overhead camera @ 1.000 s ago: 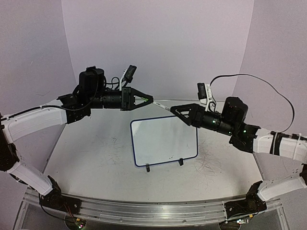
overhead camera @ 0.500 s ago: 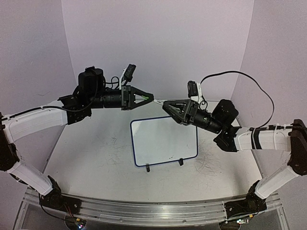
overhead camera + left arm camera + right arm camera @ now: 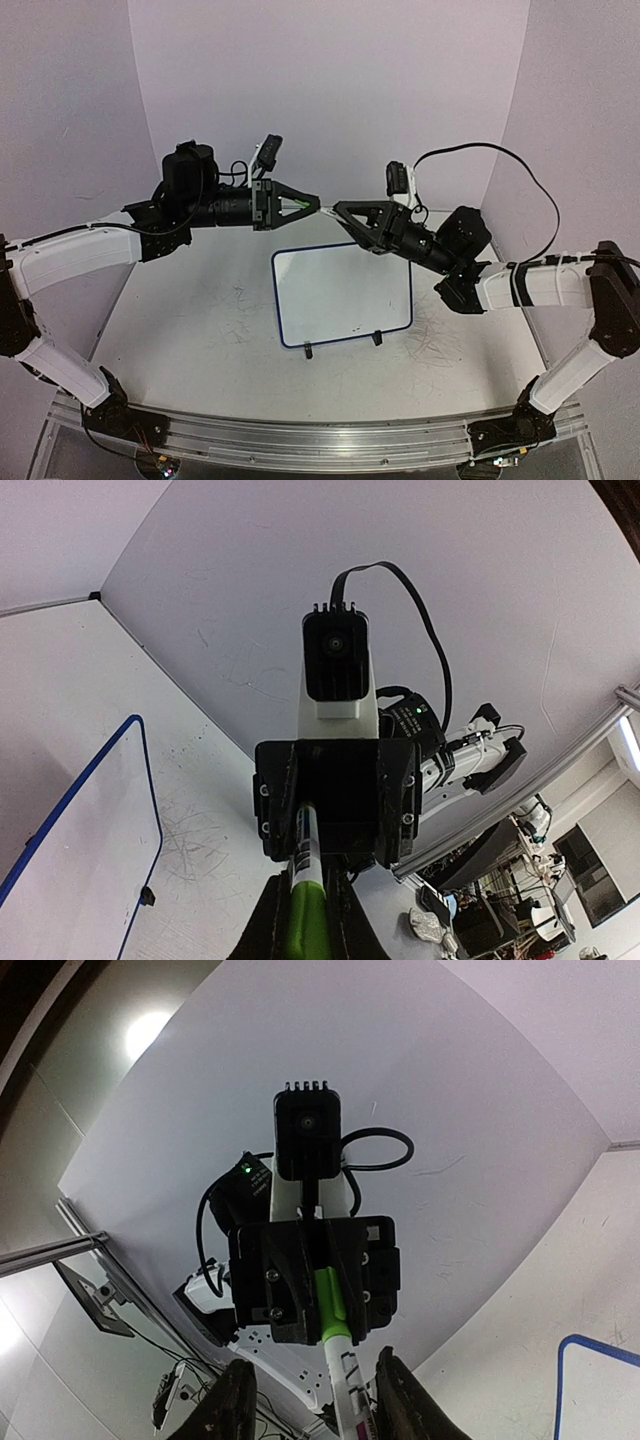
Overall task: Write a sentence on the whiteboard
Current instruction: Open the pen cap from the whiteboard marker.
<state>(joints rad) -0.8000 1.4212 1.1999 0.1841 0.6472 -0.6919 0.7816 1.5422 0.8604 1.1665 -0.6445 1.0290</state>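
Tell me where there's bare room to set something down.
Widest bare patch: table left of the whiteboard. A bare strip runs between the board's feet and the front rail. Right of the board is narrower, beneath the right arm. Crowded: above the board's far edge, where left gripper and right gripper meet at the marker.

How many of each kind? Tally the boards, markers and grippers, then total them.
whiteboard: 1
green marker: 1
grippers: 2, the left gripper and the right gripper
Total: 4
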